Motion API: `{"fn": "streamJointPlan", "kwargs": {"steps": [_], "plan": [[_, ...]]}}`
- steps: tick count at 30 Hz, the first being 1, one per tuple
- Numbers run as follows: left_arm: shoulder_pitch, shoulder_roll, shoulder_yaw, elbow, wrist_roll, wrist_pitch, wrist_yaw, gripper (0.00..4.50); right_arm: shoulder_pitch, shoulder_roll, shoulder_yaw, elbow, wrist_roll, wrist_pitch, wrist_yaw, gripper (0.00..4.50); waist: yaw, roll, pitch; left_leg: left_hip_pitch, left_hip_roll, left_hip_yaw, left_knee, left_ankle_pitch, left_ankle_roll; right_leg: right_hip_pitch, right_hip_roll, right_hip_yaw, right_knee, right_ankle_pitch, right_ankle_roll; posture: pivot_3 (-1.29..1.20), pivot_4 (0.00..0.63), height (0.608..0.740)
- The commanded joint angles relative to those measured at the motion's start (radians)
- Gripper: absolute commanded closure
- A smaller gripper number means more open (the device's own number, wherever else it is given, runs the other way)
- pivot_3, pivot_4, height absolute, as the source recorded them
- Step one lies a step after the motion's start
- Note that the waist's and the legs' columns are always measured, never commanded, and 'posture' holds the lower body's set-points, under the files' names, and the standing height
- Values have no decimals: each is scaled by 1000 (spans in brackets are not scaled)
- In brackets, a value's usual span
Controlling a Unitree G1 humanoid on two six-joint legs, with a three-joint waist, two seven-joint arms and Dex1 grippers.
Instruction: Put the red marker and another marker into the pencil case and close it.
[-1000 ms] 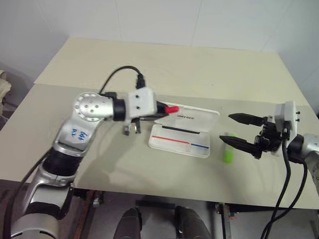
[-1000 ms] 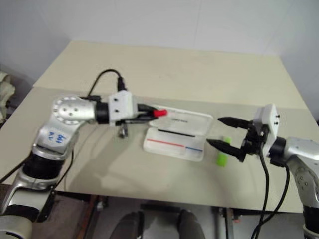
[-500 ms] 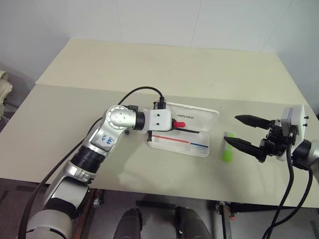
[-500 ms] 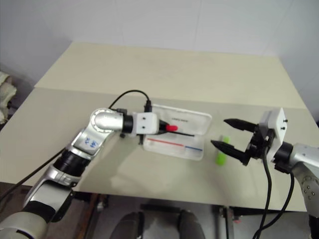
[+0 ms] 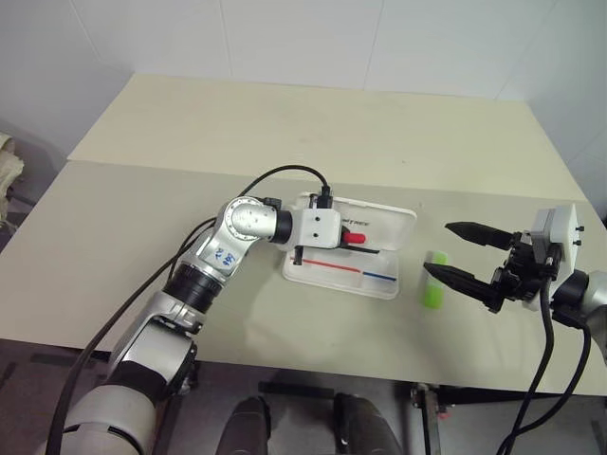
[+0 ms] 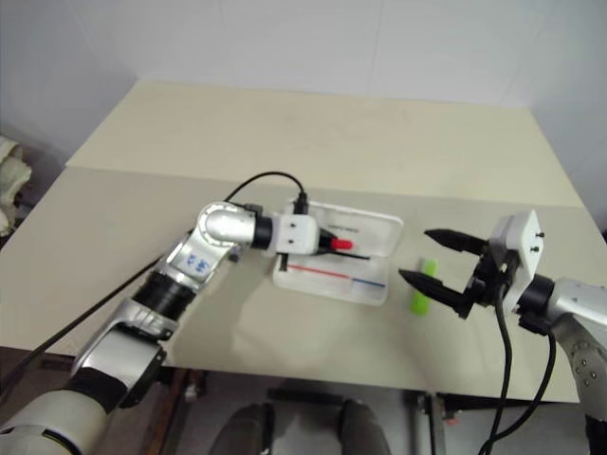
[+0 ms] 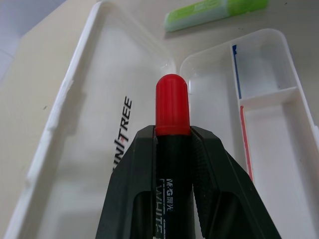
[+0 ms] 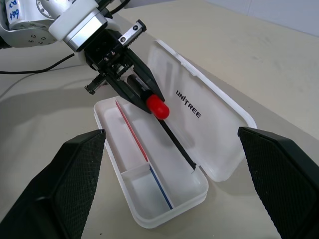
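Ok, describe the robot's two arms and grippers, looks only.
Both arms are silver-grey metal with black joint bands. The left arm has a round studded elbow housing, a blue handwritten sticker and a black cable looping to its white wrist block. The left gripper has two black tapered fingers on a toothed metal rail. The right gripper has two black pointed fingers, ribbed inside, a white wrist block and black cables hanging down.

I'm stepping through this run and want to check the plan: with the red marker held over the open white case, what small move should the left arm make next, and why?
Probably lower a little and release. The left gripper is shut on the red-and-black marker, which hangs above the hinge line of the open white plastic pencil case, not yet inside its long compartment. The lime-green highlighter lies on the table.
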State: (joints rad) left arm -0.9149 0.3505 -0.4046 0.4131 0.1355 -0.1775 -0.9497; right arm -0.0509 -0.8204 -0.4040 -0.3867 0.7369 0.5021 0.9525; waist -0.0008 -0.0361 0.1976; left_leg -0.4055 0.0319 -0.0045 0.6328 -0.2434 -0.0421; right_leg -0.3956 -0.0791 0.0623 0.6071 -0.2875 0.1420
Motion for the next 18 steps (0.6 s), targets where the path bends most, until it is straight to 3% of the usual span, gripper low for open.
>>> {"fn": "streamJointPlan", "kwargs": {"steps": [1, 8, 18], "plan": [[-13, -26, 15, -33, -45, 28, -43, 3923, 18, -3, -60, -37, 23, -14, -3, 0, 0, 0, 0, 0, 0, 0, 0, 0, 0, 0, 0, 0, 0, 0, 0, 0, 150, 740], [-16, -49, 46, -61, -100, 188, -91, 3923, 40, -3, -77, -56, 29, -10, -11, 0, -3, 0, 0, 0, 0, 0, 1, 0, 0, 0, 0, 0, 2, 0, 0, 0, 150, 740], [-37, -71, 51, 58, -78, 113, -83, 3923, 44, -2, -77, -69, 34, -9, -28, 0, 0, 0, 0, 0, 0, -1, 1, 0, 0, 0, 1, 0, 2, 0, 0, 0, 150, 740]]}}
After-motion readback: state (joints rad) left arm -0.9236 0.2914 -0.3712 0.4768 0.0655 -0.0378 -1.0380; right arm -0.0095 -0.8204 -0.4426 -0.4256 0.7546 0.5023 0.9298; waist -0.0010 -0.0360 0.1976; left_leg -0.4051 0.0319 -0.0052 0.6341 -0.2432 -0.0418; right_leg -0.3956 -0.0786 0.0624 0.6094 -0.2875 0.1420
